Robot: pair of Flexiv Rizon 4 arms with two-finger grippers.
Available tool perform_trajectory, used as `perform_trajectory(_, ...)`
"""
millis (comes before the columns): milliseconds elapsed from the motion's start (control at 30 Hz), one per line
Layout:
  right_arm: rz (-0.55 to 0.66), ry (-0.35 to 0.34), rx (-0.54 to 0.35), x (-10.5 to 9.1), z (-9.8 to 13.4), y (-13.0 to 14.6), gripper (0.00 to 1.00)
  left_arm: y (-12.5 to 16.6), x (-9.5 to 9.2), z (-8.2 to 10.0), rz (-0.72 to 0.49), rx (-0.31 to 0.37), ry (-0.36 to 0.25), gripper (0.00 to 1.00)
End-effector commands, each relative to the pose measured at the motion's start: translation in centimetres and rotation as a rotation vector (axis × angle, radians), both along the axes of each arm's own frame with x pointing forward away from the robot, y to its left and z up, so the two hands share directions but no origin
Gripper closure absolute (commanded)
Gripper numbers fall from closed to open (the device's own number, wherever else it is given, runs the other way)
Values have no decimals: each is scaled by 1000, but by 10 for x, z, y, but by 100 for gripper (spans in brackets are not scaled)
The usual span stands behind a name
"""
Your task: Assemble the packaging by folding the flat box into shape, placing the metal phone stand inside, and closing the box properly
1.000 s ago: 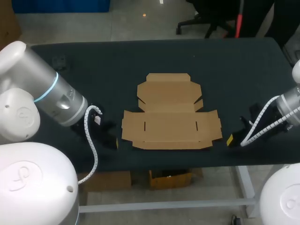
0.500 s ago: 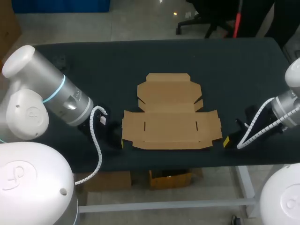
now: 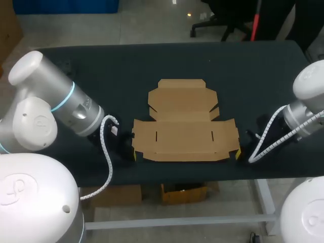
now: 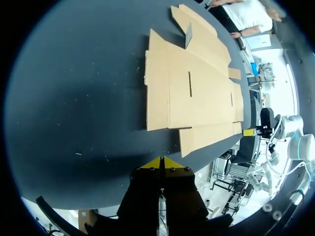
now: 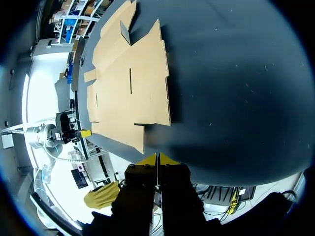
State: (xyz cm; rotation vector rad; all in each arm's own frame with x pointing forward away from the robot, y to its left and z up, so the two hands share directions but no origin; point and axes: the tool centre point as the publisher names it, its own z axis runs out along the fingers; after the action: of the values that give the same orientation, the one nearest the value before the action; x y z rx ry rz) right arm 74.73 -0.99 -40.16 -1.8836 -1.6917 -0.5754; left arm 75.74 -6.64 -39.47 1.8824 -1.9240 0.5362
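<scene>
- Where the left fingers (image 4: 151, 165) show in the left wrist view, their two yellow tips are pressed together with only a thin seam between them, and they hold nothing.
- The right fingers (image 5: 147, 160) in the right wrist view are the same: two yellow tips closed on each other, gripping nothing.
- One flat box (image 3: 185, 126) of plain brown cardboard lies unfolded just ahead of both pairs of fingers, at the middle of the head view.
- In the head view, the left fingers sit low at the box's lower left corner and the right fingers at its lower right corner. Each is just beside the cardboard edge, and I cannot tell whether either touches it.
- The box's broad middle panel has two short slits, one towards each end. A narrower lid panel with cut corners extends towards the top of the frame.
- The box rests flat on the dark surface (image 3: 101, 66).
- Two arms are in view: the left arm (image 3: 76, 109) comes in from the left edge of the frame and the right arm (image 3: 304, 114) from the right edge.
- Compared with a second ago, both arms have moved inwards. The yellow tips were then a little way off the box's lower corners and are now right beside them.
- The box itself has not shifted.
</scene>
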Motion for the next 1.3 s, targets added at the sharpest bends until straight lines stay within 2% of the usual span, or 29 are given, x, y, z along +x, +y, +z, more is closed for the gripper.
perform_trajectory(33,-2,-4,-10,1,-4,3,100,-1,1,-3,1,2,2,100)
perform_trajectory(867,-1,-47,1,9,-15,9,100,-9,4,-7,-13,3,32,100)
perform_trajectory(1300,1,-46,16,12,-19,13,100,-9,4,-12,-13,-1,50,100)
